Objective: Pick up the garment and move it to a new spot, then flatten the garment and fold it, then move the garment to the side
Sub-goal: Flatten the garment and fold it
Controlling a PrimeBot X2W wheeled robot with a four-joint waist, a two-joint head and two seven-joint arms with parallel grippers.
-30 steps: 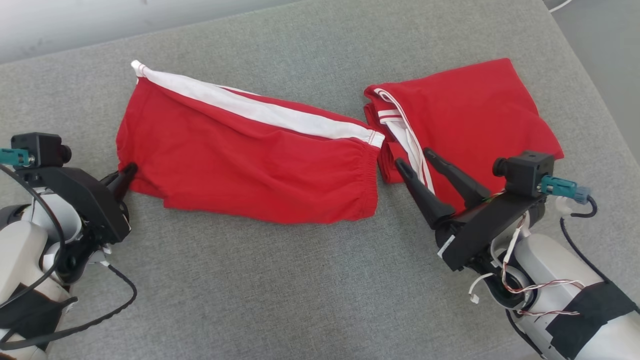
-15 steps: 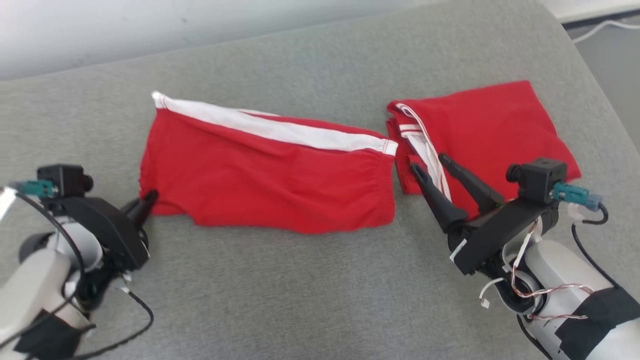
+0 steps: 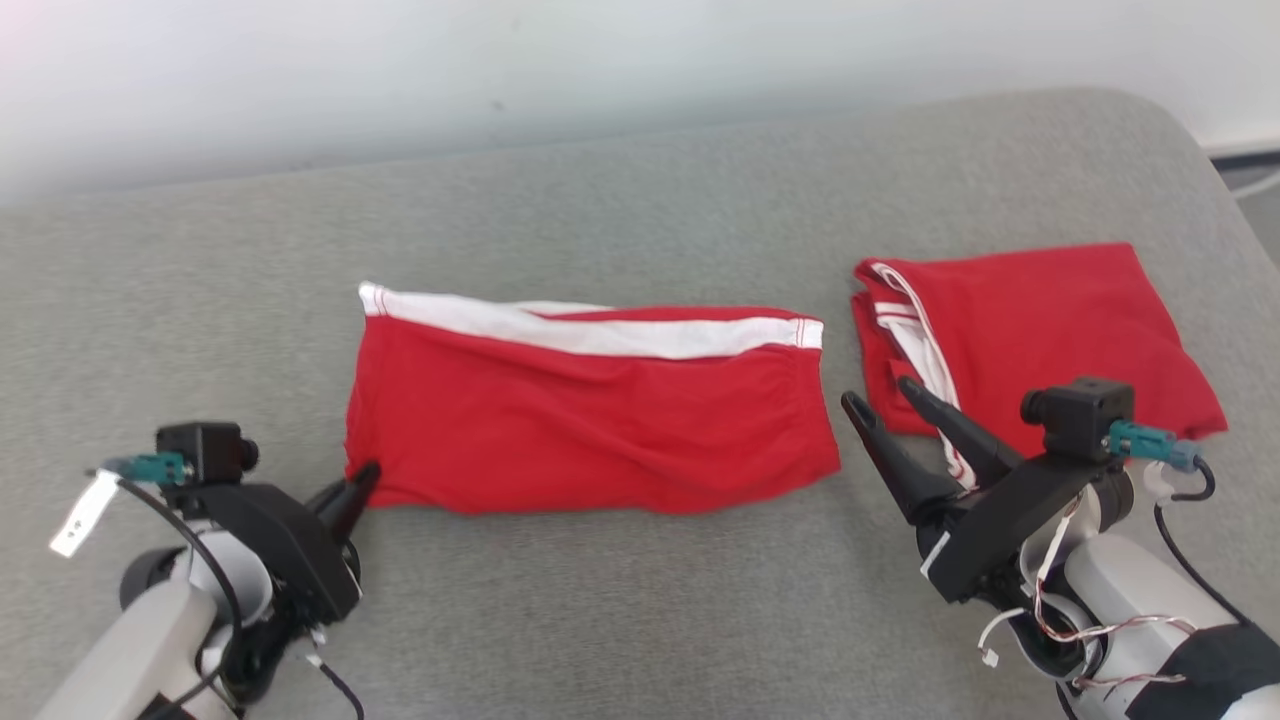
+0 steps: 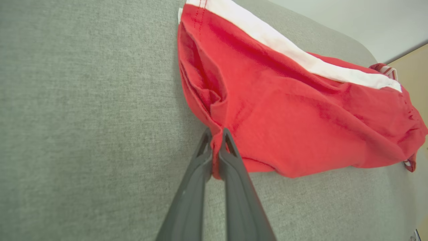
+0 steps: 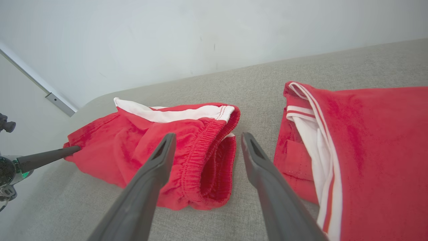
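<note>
The garment [image 3: 590, 420] is a pair of red shorts with a white side stripe, lying spread on the grey surface [image 3: 600, 600]. My left gripper [image 3: 365, 475] is shut on its lower left corner; in the left wrist view the red cloth [image 4: 301, 117] is pinched between the fingertips of that gripper [image 4: 215, 132]. My right gripper [image 3: 878, 392] stands open just right of the elastic waistband end [image 5: 207, 160], with nothing between its fingers [image 5: 157, 167]. The left gripper [image 5: 72, 149] also shows at the far corner in the right wrist view.
A second red garment [image 3: 1040, 330] with white trim lies folded at the right, close behind my right gripper. A pale wall [image 3: 600, 70] runs along the back edge of the surface. The surface's rounded corner [image 3: 1180, 130] is at the far right.
The whole head view has shifted, so the camera moved, and more of the wall shows. The left gripper keeps its hold on the corner. The right gripper stays open near the waistband.
</note>
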